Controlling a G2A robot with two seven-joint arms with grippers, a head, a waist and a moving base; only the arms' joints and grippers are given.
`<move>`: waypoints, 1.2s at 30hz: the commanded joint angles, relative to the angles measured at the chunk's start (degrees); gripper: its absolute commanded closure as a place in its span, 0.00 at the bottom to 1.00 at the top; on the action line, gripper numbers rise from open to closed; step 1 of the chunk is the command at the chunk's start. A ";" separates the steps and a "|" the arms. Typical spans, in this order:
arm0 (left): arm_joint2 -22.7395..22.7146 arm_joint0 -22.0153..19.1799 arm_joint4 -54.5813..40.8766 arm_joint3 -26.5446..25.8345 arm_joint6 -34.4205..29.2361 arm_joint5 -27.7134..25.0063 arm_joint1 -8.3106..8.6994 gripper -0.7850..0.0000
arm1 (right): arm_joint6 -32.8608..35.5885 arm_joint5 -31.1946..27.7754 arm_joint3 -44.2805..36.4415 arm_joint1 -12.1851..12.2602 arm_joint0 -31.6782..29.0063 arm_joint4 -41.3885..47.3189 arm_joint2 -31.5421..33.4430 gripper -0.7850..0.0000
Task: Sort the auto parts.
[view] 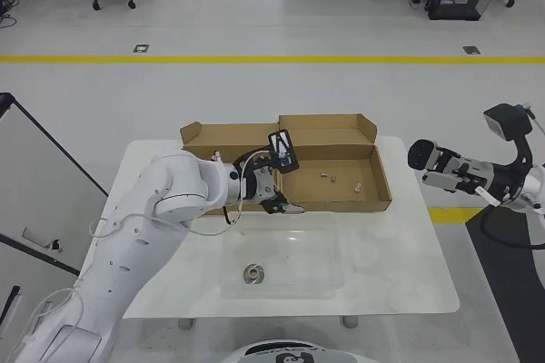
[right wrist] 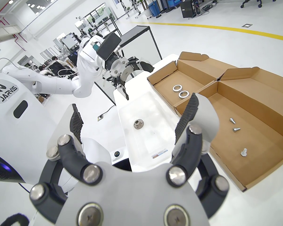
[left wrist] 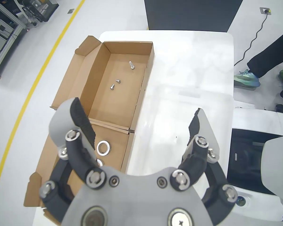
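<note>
Rings (right wrist: pixel 181 90) left in box (view: pixel 327 136), bolts (right wrist: pixel 236 130) right, flange (right wrist: pixel 139 124) in front

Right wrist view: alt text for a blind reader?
The open right gripper faces a clear tray holding one metal hub, beside a cardboard box with two rings in one compartment and three bolts in the other.

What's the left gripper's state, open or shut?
Open. The left gripper has its fingers spread wide apart, with nothing held between them.
</note>
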 commanded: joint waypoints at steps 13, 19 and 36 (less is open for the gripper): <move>2.32 0.01 0.90 -1.33 -1.37 -3.88 0.23 0.00 | 0.00 0.00 0.00 0.00 0.00 0.01 0.00 0.00; 6.73 -3.27 -5.63 -2.39 -11.76 0.37 1.46 0.00 | 0.00 0.00 0.00 0.00 0.00 0.01 0.00 0.00; 35.90 -28.08 -23.88 1.88 -31.26 19.88 5.78 0.00 | 0.00 0.00 0.00 0.00 0.00 0.01 0.00 0.00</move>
